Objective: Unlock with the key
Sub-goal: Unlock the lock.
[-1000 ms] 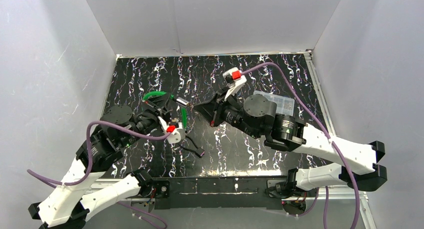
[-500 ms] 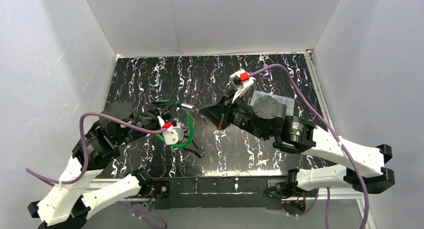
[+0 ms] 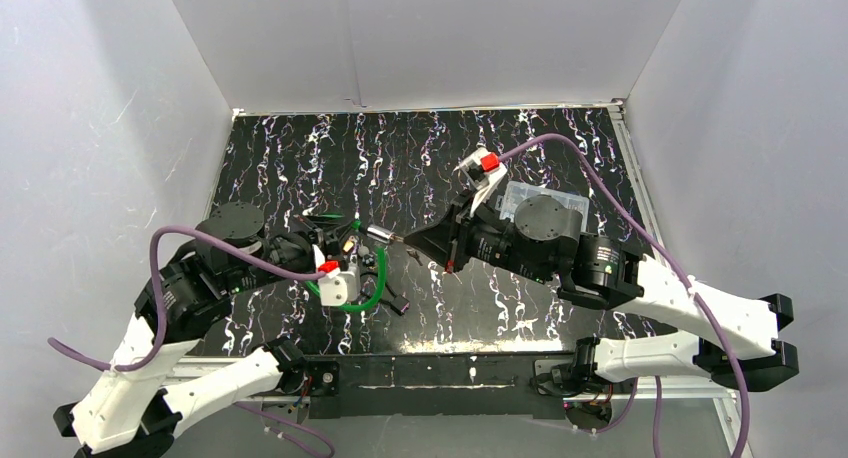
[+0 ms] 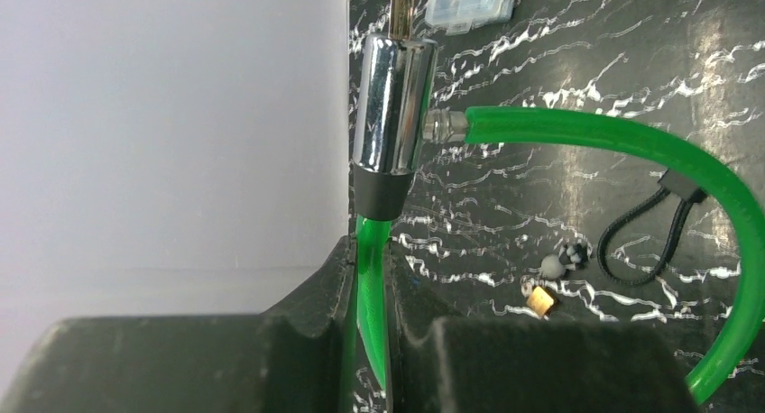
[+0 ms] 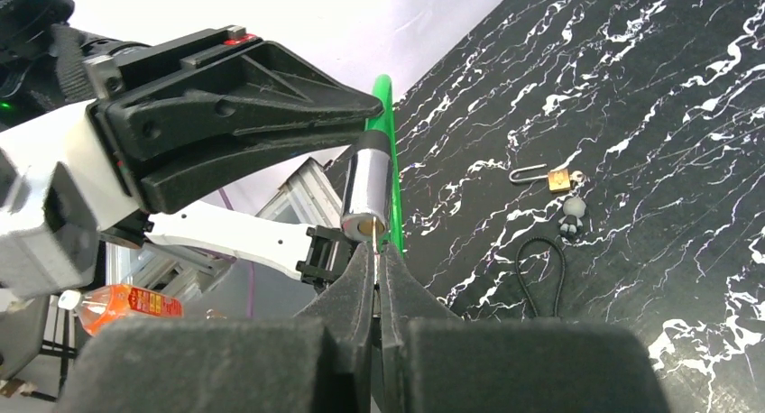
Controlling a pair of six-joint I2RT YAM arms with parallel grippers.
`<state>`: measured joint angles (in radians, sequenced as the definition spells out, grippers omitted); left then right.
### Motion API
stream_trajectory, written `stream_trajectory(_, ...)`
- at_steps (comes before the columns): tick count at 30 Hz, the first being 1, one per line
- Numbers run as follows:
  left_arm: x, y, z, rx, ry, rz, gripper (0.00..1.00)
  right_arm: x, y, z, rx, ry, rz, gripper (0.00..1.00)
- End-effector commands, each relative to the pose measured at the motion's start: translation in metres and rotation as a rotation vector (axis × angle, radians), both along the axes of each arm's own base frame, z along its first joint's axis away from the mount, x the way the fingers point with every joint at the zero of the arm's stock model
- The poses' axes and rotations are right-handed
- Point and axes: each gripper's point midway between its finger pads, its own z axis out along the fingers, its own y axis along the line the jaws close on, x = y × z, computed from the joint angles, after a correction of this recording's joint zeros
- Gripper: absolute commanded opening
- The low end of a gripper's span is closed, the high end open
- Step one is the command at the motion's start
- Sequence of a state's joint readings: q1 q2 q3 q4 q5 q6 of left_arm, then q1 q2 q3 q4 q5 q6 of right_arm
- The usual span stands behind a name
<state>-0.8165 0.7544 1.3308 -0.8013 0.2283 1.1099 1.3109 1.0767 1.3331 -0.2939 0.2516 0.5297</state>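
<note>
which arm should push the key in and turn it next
Right. The right gripper is shut on the key, its tip at the end of the chrome lock barrel. The left gripper is shut on the green cable, steadying it.

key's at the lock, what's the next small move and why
Probably nudge the right tool forward along the axis of the chrome lock cylinder to seat the key. Its tip sits at the keyhole, depth unclear, and the left tool clamps the green cable just behind the cylinder.

Key (image 5: pixel 374 243) tip hidden inside lock cylinder (image 5: pixel 368 186)
</note>
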Motion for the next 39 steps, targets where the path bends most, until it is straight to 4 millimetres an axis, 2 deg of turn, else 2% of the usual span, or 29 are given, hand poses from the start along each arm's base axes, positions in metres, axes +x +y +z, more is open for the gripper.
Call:
stream_trajectory(1, -0.011, -0.022, 0.039, -0.113, -0.096, -0.127, 0.00, 0.014, -0.001, -0.004, 0.006, 0.041, -0.070, 0.01)
stream_trajectory(5, 0.012, -0.021, 0.050, -0.151, -0.148, -0.022, 0.00, 0.018, 0.003, -0.003, 0.028, 0.052, -0.090, 0.01)
stream_trajectory(8, 0.019, -0.020, 0.052, -0.169, -0.140, 0.015, 0.00, 0.018, 0.007, 0.001, 0.087, 0.042, -0.087, 0.01)
stream_trajectory(14, 0.016, -0.022, 0.048, -0.186, -0.126, 0.002, 0.00, 0.020, 0.019, 0.006, 0.125, -0.015, -0.065, 0.01)
stream_trajectory(22, 0.009, -0.031, 0.050, -0.202, -0.104, -0.052, 0.00, 0.024, 0.051, 0.000, 0.025, -0.057, -0.017, 0.01)
stream_trajectory(25, 0.006, -0.031, 0.049, -0.197, -0.108, -0.067, 0.00, 0.026, 0.051, -0.006, -0.009, -0.058, -0.021, 0.01)
stream_trajectory(27, 0.002, -0.030, 0.045, -0.186, -0.099, -0.077, 0.00, 0.026, 0.044, 0.001, 0.028, -0.075, -0.024, 0.02)
stream_trajectory(33, 0.003, -0.027, 0.033, -0.161, -0.088, -0.066, 0.00, 0.031, 0.024, -0.001, -0.028, -0.112, -0.054, 0.32)
stream_trajectory(39, 0.009, -0.021, 0.033, -0.155, -0.086, -0.019, 0.00, 0.028, 0.013, 0.007, -0.010, -0.108, -0.056, 0.51)
